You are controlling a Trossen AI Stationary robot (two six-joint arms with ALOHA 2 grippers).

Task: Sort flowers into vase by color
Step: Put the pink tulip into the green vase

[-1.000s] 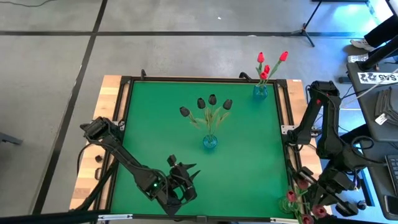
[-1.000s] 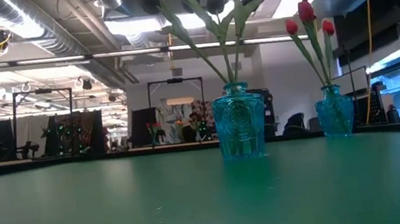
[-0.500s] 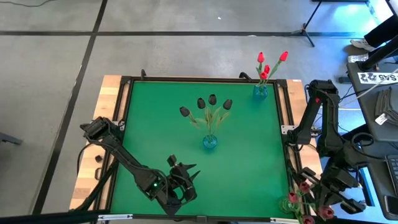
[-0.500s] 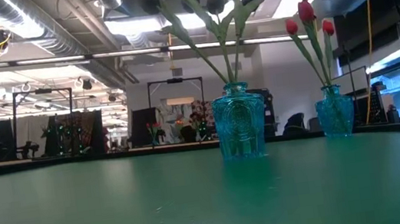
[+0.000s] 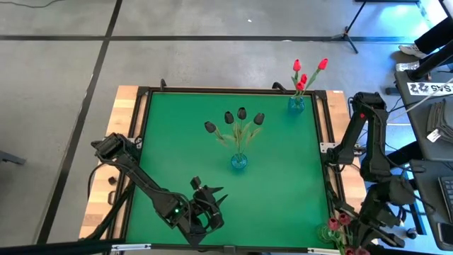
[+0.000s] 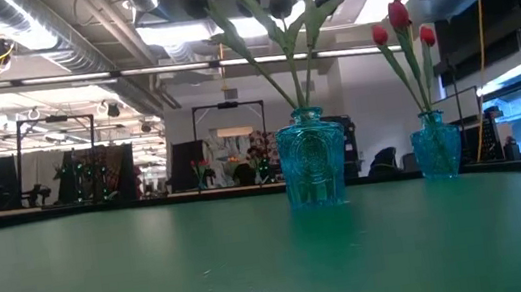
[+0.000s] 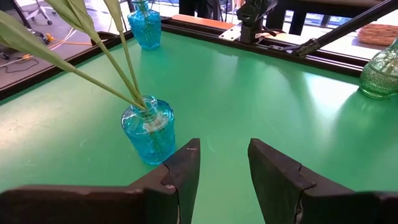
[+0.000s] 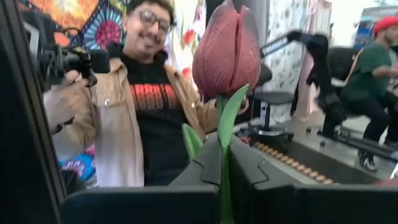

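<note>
A blue vase (image 5: 238, 161) at the table's middle holds several near-black tulips (image 5: 242, 113). At the far right corner a second blue vase (image 5: 296, 103) holds four red tulips (image 5: 303, 79). A green vase (image 5: 330, 231) with pink-maroon tulips (image 5: 345, 219) stands at the near right corner. My right gripper (image 8: 222, 155) is beside it, shut on a pink-maroon tulip (image 8: 227, 50). My left gripper (image 7: 222, 163) hovers open over the near left of the mat, pointing toward the middle vase (image 7: 149, 127). My right gripper pinches the pink-maroon tulip's green stem (image 8: 222, 177) between its two fingers, below the head and leaves. The head (image 8: 227, 50) stands beyond the fingertips. Whether the stem's lower end is still in the green vase cannot be seen.
The green mat (image 5: 184, 142) lies inside a dark raised frame (image 5: 327, 149). A person in a tan jacket (image 8: 124, 106) and another in a green shirt (image 8: 367, 68) are in the room beyond the table. A desk with gear (image 5: 432, 92) is to the right.
My right gripper, still shut on the tulip, has tipped at the wrist and sunk slightly by the near right corner. The pink-maroon heads there have shifted a little toward the near edge.
</note>
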